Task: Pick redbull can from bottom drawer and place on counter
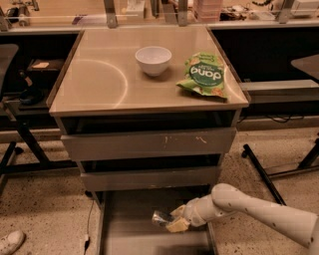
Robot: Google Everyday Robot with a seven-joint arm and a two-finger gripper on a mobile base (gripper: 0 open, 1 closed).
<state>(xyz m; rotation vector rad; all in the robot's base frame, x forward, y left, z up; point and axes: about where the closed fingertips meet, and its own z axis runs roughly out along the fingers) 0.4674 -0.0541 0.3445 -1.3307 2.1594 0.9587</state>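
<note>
The bottom drawer (128, 226) is pulled open below the cabinet, and its flat grey floor shows. My gripper (172, 222) reaches into it from the right, at the end of the white arm (249, 209). It is shut on the redbull can (160, 217), a small silvery can that sticks out to the left of the fingers, just above the drawer floor. The counter (99, 82) is the glossy beige top of the cabinet, well above the gripper.
A white bowl (153, 60) stands near the counter's middle and a green snack bag (204, 74) lies at its right. Two upper grey drawers (149, 145) overhang the bottom one. A cluttered bench (149, 10) runs behind. Chair legs (264, 172) stand to the right and a shoe (10, 241) lies bottom left.
</note>
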